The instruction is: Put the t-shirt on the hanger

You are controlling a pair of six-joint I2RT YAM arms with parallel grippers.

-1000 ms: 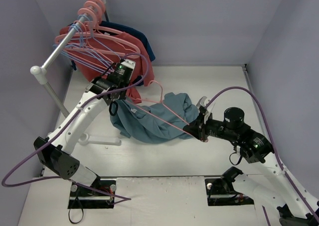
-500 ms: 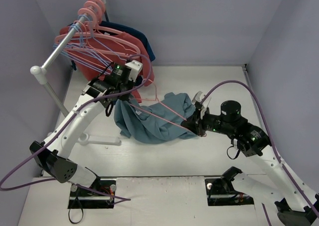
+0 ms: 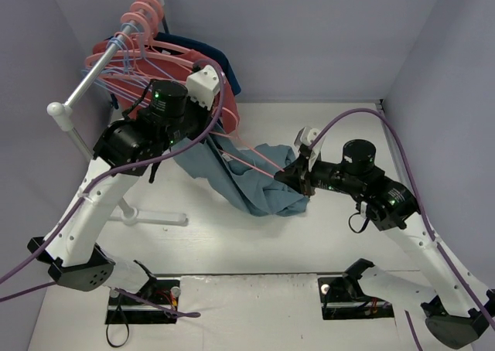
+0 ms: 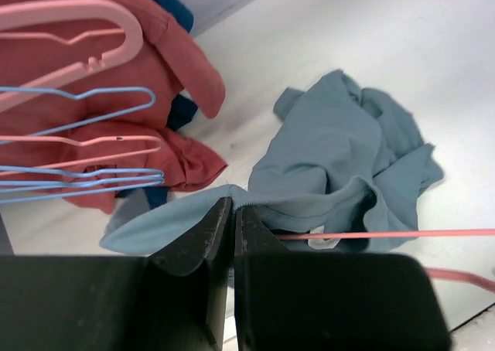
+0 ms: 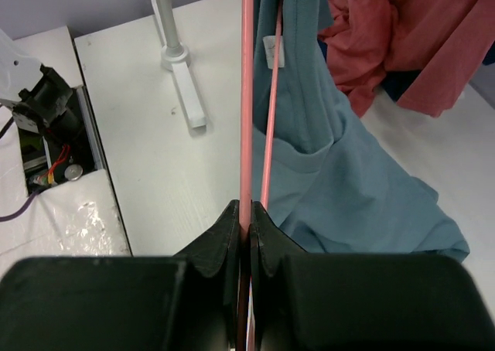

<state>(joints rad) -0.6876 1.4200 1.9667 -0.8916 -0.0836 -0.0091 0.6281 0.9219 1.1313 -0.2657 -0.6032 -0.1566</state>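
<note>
The t-shirt (image 3: 259, 189) is a plain dusty teal blue-grey. The hanger (image 3: 259, 158) is a thin pale pink. Toward the far-left corner of the counter, the hung shirt (image 4: 174, 53) is coral red and the garment behind it (image 3: 220, 61) is dark navy. The thick hangers (image 3: 147, 15) there are salmon pink and the wire hangers (image 4: 116, 172) lavender blue. The counter (image 3: 255, 247) is white, the walls (image 3: 309, 34) pale lilac-grey. The 2 arms are white and black with purple cables (image 3: 371, 137). The left gripper (image 4: 233, 206) and right gripper (image 5: 246, 210) are black.

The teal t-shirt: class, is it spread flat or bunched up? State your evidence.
Bunched and partly lifted: the left gripper pinches one t-shirt edge up, while the rest lies crumpled on the table.
</note>
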